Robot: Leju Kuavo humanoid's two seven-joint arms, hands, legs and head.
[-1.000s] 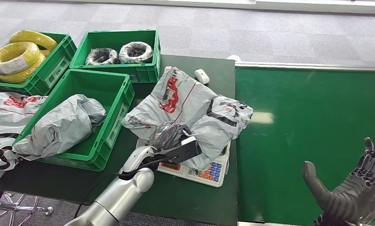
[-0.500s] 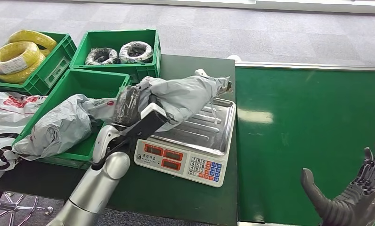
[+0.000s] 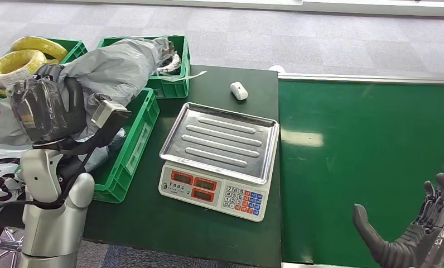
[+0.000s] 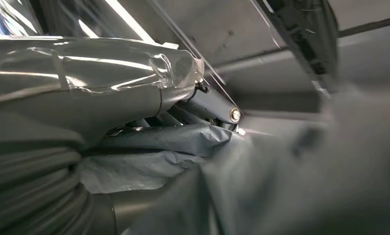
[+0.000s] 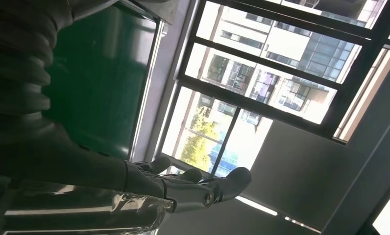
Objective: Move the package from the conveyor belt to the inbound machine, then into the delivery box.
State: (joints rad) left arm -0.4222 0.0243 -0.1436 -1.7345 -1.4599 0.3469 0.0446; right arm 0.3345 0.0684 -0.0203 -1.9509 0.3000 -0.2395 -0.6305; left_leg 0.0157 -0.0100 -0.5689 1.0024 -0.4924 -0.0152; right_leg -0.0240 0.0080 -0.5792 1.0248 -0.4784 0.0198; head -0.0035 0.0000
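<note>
1. Our left hand (image 3: 52, 109) is up high at the left side, over the near green box (image 3: 131, 146).
2. It holds the grey package (image 3: 116, 67). Its fingers are wrapped around one end of the bag.
3. The package is up in the air. It sticks out from our hand toward the far green box (image 3: 172, 84) and hides part of it.
4. In the left wrist view, the thumb (image 4: 85, 85) presses down on crinkly grey plastic (image 4: 158, 147), so the hold looks tight.
5. Our right hand (image 3: 418, 234) is low at the right, over the green belt (image 3: 365, 145). Its fingers are spread apart and it holds nothing.
6. In the right wrist view, the fingers (image 5: 203, 188) reach out straight with only air around them, and big windows (image 5: 261, 78) are behind.
7. The scale (image 3: 217, 159) sits on the dark table (image 3: 208, 234), just beside the belt. Its shiny tray (image 3: 222, 139) has nothing on it.
8. A small white thing (image 3: 239, 90) lies on the table past the scale. We cannot tell what it is.
9. The near green box sits just left of the scale. We can see a bit of another grey bag (image 3: 105, 153) inside it, under our arm.
10. Yellow hose rolls (image 3: 22, 56) sit in a third green box (image 3: 77, 47) at the far left.
11. The far green box has a whitish roll (image 3: 172, 62) in it, partly hidden by the package.
12. A white bag with red and black marks (image 3: 2, 173) lies at the left edge, beside the near box.
</note>
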